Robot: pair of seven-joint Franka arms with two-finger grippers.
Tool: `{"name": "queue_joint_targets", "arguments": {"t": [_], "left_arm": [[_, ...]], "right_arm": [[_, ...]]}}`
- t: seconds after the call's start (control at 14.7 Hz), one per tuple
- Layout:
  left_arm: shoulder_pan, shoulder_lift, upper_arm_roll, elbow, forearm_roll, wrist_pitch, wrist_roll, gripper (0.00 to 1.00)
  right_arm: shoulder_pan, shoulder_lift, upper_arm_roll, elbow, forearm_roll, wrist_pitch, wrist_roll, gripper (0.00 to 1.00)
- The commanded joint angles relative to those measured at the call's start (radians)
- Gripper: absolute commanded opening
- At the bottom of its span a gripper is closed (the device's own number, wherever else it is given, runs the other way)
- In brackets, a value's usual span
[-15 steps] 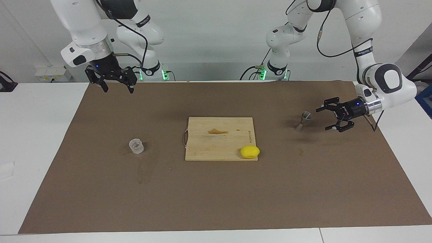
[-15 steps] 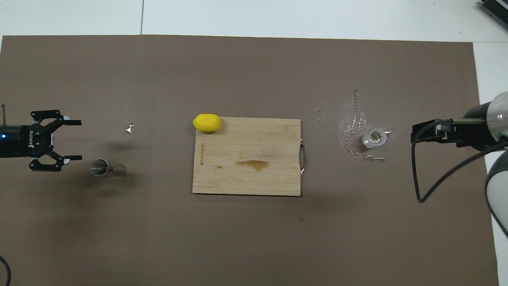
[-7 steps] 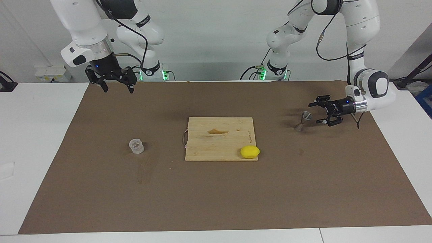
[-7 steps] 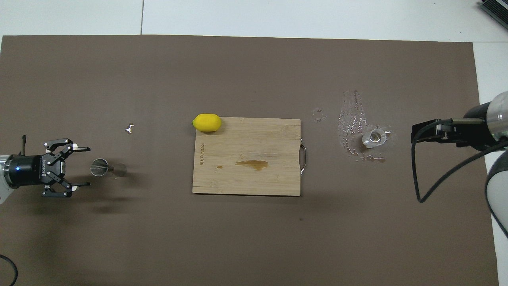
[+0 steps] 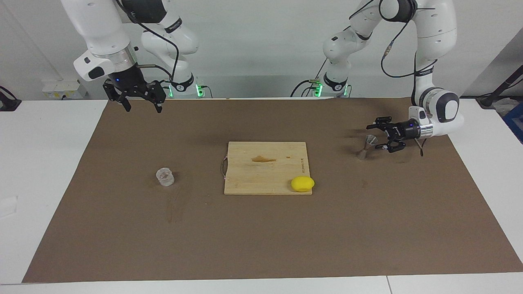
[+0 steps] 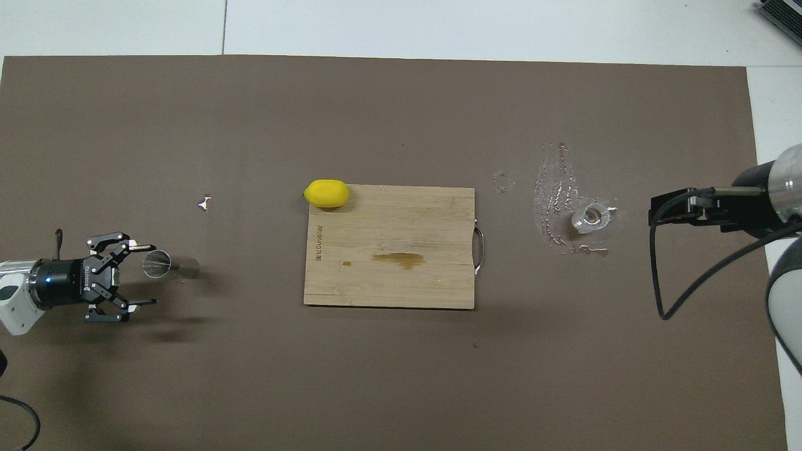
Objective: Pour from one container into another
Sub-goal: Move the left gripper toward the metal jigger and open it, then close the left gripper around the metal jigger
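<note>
The left hand [image 5: 383, 134] sits low at the right of the facing view, turned sideways, with its fingers spread apart and grasping nothing. The jigger [image 5: 366, 146] stands just beside it, toward the centre of the frame, upright with its long axis vertical. In the overhead view one finger of the left hand [image 6: 143, 274] reaches the rim of the jigger [image 6: 158, 264] at the middle left of the frame, while the other finger lies lower in the frame, so the jigger is at the upper edge of the opening and not centred in it. I judge that the next move depends on this offset: the hand must line up so that both fingers pass around the narrow waist.

The right hand [image 5: 140, 98] hangs in the air at the upper left of the facing view, fingers apart and pointing down, and this arm waits. The glass tumbler [image 5: 165, 177] stands well apart from it, at the middle left of that frame, among wet marks on the brown surface [image 5: 261, 237]. The left hand is much nearer to its thing than the right one.

In the centre lies a wooden cutting board [image 5: 265, 163] with a lemon [image 5: 302, 183] on its corner. The board has small printed writing near one edge, and the left hand carries white lettering; I cannot read either.
</note>
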Motion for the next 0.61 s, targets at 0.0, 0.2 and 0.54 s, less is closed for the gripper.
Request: {"name": "queue_joint_targets", "arguments": {"t": [0.0, 0.2, 0.54], "left_arm": [[-0.008, -0.011, 0.003, -0.022, -0.035, -0.006, 0.031, 1.0], [-0.011, -0.011, 0.003, -0.024, -0.048, 0.014, 0.035, 0.91], [-0.028, -0.011, 0.003, -0.027, -0.062, 0.041, 0.058, 0.72]], "right_arm": [[-0.015, -0.023, 0.002, -0.021, 0.021, 0.009, -0.029, 1.0], [-0.015, -0.023, 0.002, -0.021, 0.021, 0.009, -0.029, 1.0], [-0.015, -0.023, 0.002, -0.021, 0.021, 0.009, -0.029, 1.0]]}}
